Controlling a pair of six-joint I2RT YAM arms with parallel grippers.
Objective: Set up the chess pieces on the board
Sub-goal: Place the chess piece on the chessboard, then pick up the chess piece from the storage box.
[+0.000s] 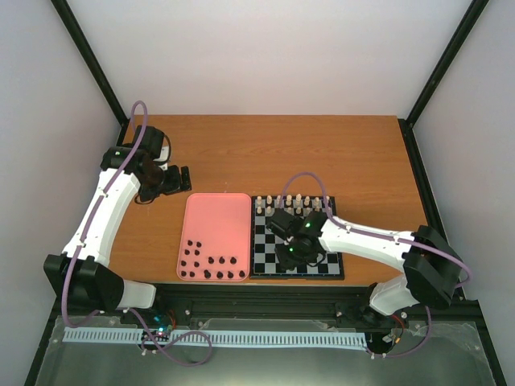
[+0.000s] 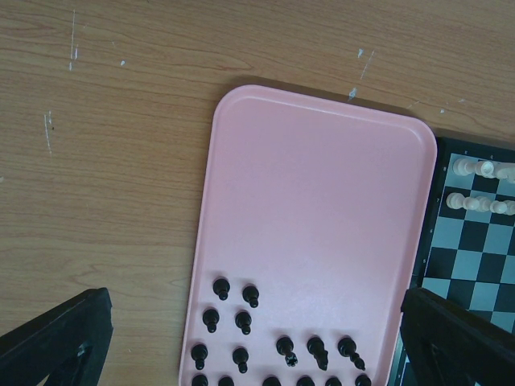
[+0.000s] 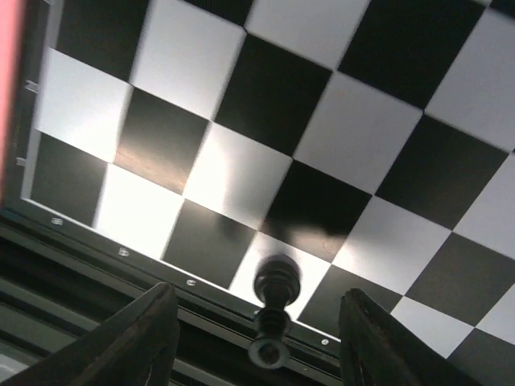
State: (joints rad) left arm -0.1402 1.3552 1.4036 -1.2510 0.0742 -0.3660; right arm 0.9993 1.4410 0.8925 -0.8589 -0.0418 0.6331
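Observation:
Several tiny black chess pieces [image 1: 213,267] lie in rows at the near end of a pink tray; the left wrist view shows them too [image 2: 241,322]. The checkered board [image 1: 265,241] lies right of the tray. My right gripper [image 1: 294,251] hovers low over the board's near edge, jaws wide apart [image 3: 261,350]. One black piece [image 3: 273,305] stands on a pale square of the near row, between the fingers [image 3: 137,338] and touching neither. My left gripper [image 1: 173,181] is open and empty above the tray's far left [image 2: 257,354].
The pink tray [image 1: 216,217] touches the board's left side; its far half holds nothing. Cream-white pieces [image 1: 294,201] stand in two rows on the board's far edge, and also show in the left wrist view [image 2: 483,186]. Black frame rails run along the table's near edge.

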